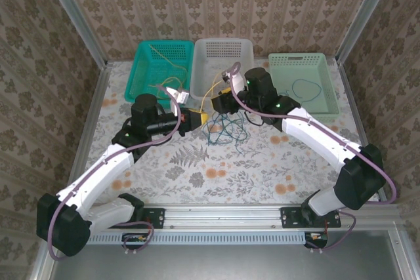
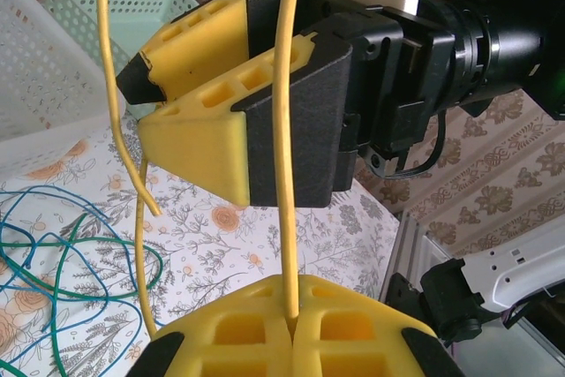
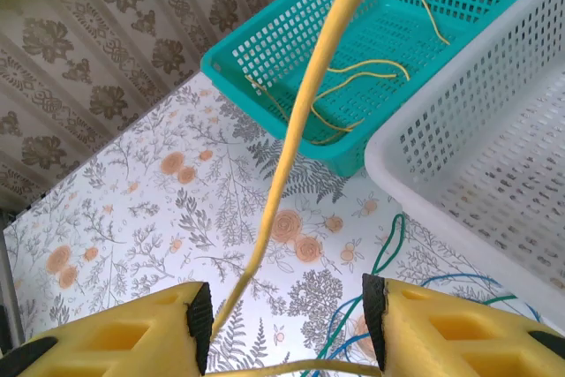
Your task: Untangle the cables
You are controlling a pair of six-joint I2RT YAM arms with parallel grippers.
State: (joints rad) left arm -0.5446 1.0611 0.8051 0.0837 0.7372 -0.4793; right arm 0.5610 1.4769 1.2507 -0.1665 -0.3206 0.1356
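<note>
My left gripper [image 2: 293, 313] is shut on a yellow cable [image 2: 287, 174] that rises straight up from its yellow pads. In the top view it [image 1: 199, 117] sits mid-table, nose to nose with my right gripper [image 1: 216, 103]. My right gripper [image 3: 282, 333] is open; the yellow cable [image 3: 296, 121] passes loosely between its fingers [image 3: 115, 337], close to the left one. A second yellow strand [image 2: 124, 130] hangs beside the right gripper [image 2: 146, 99]. Blue and green cables [image 1: 223, 132] lie tangled on the table below both grippers.
A teal basket [image 1: 161, 67] at the back left holds loose yellow cables [image 3: 362, 72]. Next to it stands a white basket [image 1: 222, 63]. A pale green basket [image 1: 303, 82] at the back right has a blue cable [image 1: 303, 88] in it.
</note>
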